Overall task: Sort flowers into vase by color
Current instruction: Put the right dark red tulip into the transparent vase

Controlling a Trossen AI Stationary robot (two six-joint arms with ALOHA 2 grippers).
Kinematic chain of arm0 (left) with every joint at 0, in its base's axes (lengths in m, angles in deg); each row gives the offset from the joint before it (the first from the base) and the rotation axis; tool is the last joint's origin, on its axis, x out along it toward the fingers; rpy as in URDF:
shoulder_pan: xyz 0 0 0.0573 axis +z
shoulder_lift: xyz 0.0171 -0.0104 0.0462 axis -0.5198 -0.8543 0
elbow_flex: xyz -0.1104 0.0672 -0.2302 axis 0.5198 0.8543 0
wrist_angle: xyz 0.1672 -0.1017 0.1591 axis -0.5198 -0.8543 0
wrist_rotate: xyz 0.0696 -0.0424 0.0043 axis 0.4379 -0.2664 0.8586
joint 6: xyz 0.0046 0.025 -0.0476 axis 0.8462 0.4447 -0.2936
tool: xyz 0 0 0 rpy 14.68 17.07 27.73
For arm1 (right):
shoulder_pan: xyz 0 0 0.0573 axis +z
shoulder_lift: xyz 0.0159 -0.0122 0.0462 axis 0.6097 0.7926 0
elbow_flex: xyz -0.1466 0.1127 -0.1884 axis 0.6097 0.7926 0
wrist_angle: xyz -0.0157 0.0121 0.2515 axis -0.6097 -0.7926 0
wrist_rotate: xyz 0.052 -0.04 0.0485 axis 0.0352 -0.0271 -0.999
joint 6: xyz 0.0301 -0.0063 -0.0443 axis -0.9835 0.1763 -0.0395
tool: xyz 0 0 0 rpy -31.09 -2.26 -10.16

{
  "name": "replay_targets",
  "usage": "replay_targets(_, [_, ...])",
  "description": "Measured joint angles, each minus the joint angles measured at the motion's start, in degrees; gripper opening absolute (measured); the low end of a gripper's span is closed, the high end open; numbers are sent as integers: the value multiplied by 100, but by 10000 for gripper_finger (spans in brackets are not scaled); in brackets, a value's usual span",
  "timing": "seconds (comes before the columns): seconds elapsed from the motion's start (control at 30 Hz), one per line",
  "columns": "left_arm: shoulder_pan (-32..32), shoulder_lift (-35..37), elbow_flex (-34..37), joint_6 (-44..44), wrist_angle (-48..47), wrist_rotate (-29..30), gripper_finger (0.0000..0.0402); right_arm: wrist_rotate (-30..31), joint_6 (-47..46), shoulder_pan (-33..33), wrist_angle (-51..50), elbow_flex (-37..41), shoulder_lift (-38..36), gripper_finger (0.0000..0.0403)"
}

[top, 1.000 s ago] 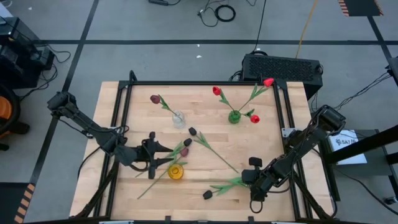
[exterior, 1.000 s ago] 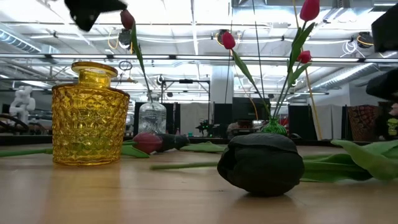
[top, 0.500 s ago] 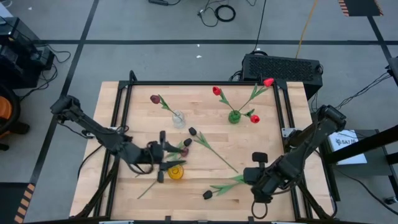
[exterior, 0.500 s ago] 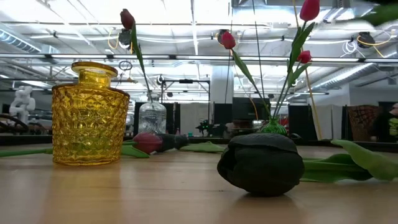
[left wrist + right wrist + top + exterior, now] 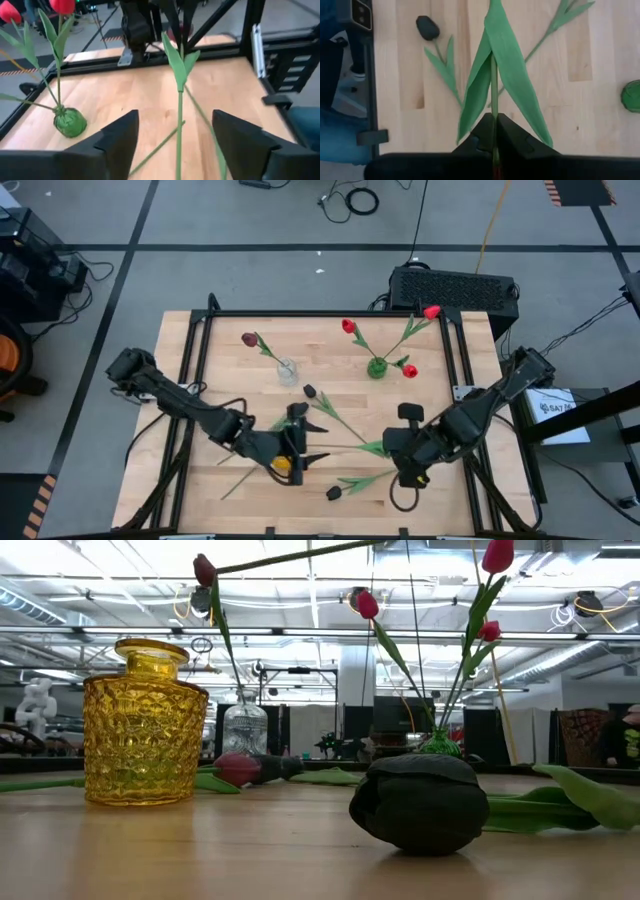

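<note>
My right gripper [image 5: 386, 446] [image 5: 494, 125] is shut on a tulip's green stem [image 5: 345, 448] and holds it high over the table's middle. I cannot make out its head. The stem also crosses the top of the low view [image 5: 300, 552]. My left gripper [image 5: 303, 437] [image 5: 175, 145] is open above the yellow vase [image 5: 283, 464] [image 5: 145, 725]. Its fingers stand on either side of the stem's free end [image 5: 179, 125] without touching it. My right gripper pinches the stem [image 5: 493, 107] between its two fingers, just behind the pair of long leaves [image 5: 512, 65]. The fingers come steeply down from above and cross the nearly level stem. The flower is lifted clear and reaches out toward the table's left.
A near-black tulip [image 5: 333, 493] [image 5: 420, 805] [image 5: 426, 27] lies near the front edge and another [image 5: 309, 391] in the middle. A maroon head [image 5: 238, 768] lies behind the yellow vase. The clear vase [image 5: 287, 370] holds a maroon tulip. The green vase [image 5: 377, 367] [image 5: 69, 122] holds three red ones.
My left gripper has gone toward the table's right, from beside the yellow vase to over it, toward my right gripper. My right gripper has gone toward the far and left side with the held flower, whose stem now reaches between the left fingers.
</note>
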Motion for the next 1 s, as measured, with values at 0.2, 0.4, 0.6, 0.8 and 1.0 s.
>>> replay_targets(0.2, [221, -264, -3, 89, -203, -30, 275, 1, 198, -257, 53, 0, 0, 2])
replay_targets(0.4, [388, -307, -4, -183, -449, -502, 259, 37, 226, -409, 134, 0, 1, 2])
replay_targets(0.6, [497, -309, -2, -219, -751, -549, 216, 148, 340, -436, 428, -2, 1, 2])
replay_targets(0.8, [533, -312, 1, -295, -824, -543, 138, 323, 288, -434, 442, -2, 2, 6])
replay_targets(1.0, [543, -312, 1, -190, -834, -485, 47, 422, 194, -434, 439, -2, 2, 7])
